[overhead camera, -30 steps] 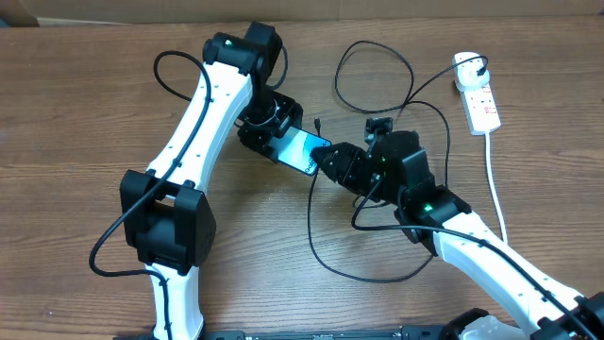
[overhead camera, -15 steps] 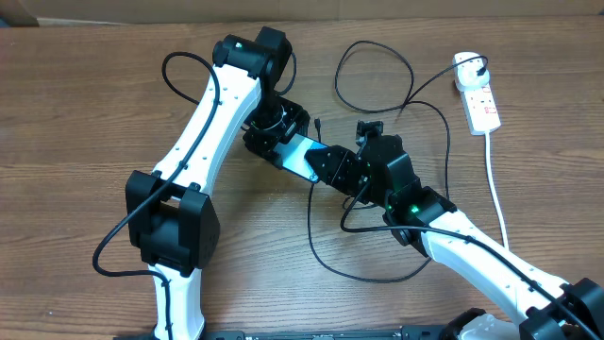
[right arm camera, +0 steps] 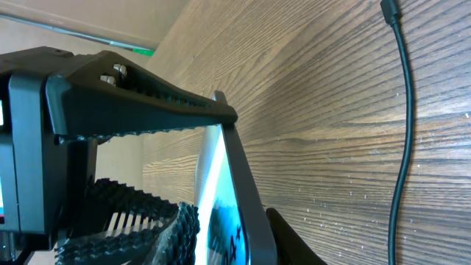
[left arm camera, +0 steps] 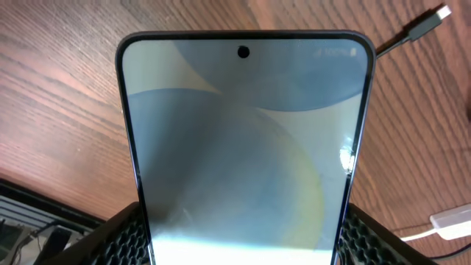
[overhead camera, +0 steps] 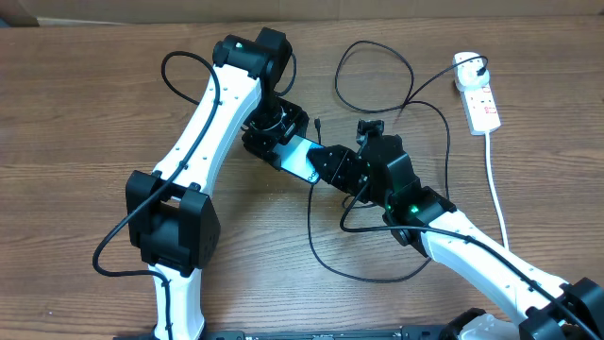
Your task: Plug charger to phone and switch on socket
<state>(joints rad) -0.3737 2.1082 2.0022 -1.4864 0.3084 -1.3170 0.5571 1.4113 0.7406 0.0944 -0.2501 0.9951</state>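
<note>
The phone (overhead camera: pixel 300 154), light blue screen up, is held above the table between both grippers. My left gripper (overhead camera: pixel 280 139) is shut on its far-left end; in the left wrist view the phone (left arm camera: pixel 243 140) fills the frame between the fingers (left arm camera: pixel 239 235). My right gripper (overhead camera: pixel 327 163) is closing on its near-right end; the right wrist view shows the phone (right arm camera: pixel 229 169) edge-on between the fingers (right arm camera: pixel 235 239). The charger cable (overhead camera: pixel 377 57) loops over the table, its connector tip (overhead camera: pixel 319 121) lying free beside the phone and also showing in the left wrist view (left arm camera: pixel 440 13). The white socket (overhead camera: pixel 481 102) lies at the far right.
The socket's thick white cord (overhead camera: pixel 497 189) runs down the right side. The black cable (overhead camera: pixel 326 260) also loops under my right arm and passes in the right wrist view (right arm camera: pixel 401 110). A small white object (left arm camera: pixel 452 219) shows low right in the left wrist view.
Both arms shifted about one second ago: the right gripper slid up-left along the phone and covers more of it. Both grippers have moved only slightly in the last half second.
</note>
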